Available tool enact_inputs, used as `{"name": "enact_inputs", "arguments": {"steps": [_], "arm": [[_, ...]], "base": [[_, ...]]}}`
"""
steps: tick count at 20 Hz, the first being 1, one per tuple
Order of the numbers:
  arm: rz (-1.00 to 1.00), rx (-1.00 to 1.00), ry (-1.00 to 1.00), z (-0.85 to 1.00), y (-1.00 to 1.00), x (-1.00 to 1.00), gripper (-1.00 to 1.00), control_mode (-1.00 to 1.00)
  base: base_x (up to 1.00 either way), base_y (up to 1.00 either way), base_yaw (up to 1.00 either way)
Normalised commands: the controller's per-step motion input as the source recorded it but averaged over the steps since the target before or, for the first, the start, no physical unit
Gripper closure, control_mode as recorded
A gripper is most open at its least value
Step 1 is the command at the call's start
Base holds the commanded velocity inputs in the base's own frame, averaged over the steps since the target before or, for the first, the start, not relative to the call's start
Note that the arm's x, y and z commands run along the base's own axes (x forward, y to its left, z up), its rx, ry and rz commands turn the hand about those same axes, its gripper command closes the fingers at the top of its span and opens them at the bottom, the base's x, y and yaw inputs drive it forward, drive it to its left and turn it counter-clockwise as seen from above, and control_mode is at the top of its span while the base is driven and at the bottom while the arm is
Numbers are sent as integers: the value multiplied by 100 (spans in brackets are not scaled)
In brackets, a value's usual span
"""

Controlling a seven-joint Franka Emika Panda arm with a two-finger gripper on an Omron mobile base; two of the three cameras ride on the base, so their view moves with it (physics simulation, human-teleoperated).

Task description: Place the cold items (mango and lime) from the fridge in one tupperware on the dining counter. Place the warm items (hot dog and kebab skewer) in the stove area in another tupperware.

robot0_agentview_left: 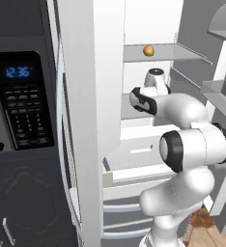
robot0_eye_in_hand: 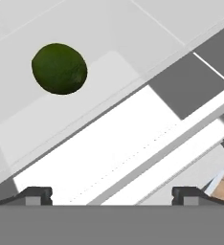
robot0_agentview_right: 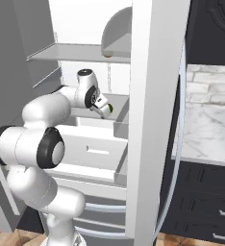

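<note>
The lime (robot0_eye_in_hand: 59, 68) lies on the fridge's middle shelf (robot0_eye_in_hand: 18, 28), up and to the left of the jaws in the hand view, not between the fingertips. Closing from here would likely catch nothing, or one finger would nudge the round fruit and send it rolling deeper along the shelf. The arm (robot0_agentview_left: 192, 144) is also folded tightly inside the fridge opening, so a careless reach risks knocking the shelf above the lime, or the drawer front (robot0_agentview_right: 93, 149) just below it. The mango (robot0_agentview_left: 148, 50) sits on that upper shelf, well above the lime, and could be jostled off if the elbow lifts.

The gripper (robot0_eye_in_hand: 112, 192) has its jaws spread as wide as they go, both fingertips (robot0_eye_in_hand: 35, 194) apart and bare, holding nothing and touching nothing; the lime is near but clear of them.
</note>
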Motion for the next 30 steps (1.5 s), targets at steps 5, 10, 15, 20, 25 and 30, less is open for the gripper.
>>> {"name": "enact_inputs", "arguments": {"steps": [5,10,15,20,25,30], "arm": [[0,0,0,-6,-18,29,-100,-100],[0,0,0,-8,-10,28,-100,-100],[0,0,0,-4,0,28,-100,-100],[0,0,-1,-11,0,16,-100,-100],[0,3,-1,-12,0,13,-100,-100],[4,6,-15,-10,0,9,-100,-100]], "base": [[0,0,0],[0,0,0],[0,0,0],[0,0,0],[0,0,0],[0,0,0]]}}
